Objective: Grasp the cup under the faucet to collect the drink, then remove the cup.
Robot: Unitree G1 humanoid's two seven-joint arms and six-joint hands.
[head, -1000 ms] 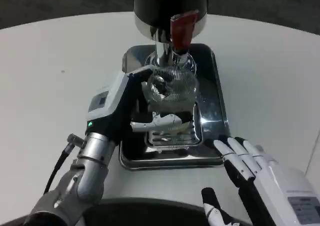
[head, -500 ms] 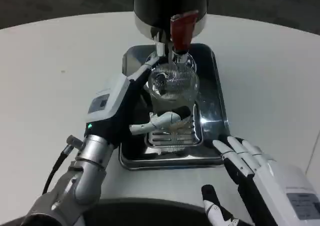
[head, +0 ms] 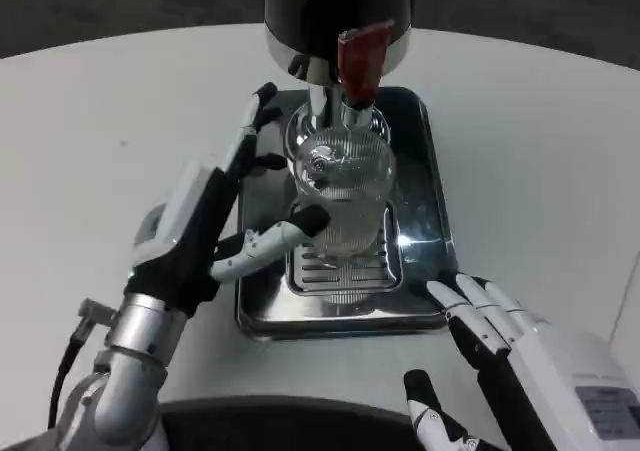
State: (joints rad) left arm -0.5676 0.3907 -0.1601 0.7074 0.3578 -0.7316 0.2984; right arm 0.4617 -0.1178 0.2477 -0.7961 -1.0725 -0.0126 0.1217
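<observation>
A clear ribbed glass cup (head: 341, 189) stands upright on the steel drip tray (head: 428, 186), right under the faucet (head: 350, 114) of a black dispenser with a red lever (head: 361, 59). My left hand (head: 205, 216) is at the cup's left with its fingers spread. Its thumb tip (head: 305, 221) reaches the cup's lower side, and the other fingers (head: 257, 121) stand just off the cup's left. My right hand (head: 510, 346) is held open above the table at the tray's front right corner, holding nothing.
The dispenser body (head: 340, 6) looms over the tray's back edge. A slotted grate (head: 340, 271) lies in the tray in front of the cup. White table (head: 110, 151) spreads to the left and right of the tray.
My left hand has drawn back to the left and spread its fingers off the cup. The cup stays under the faucet. The right hand has not moved.
</observation>
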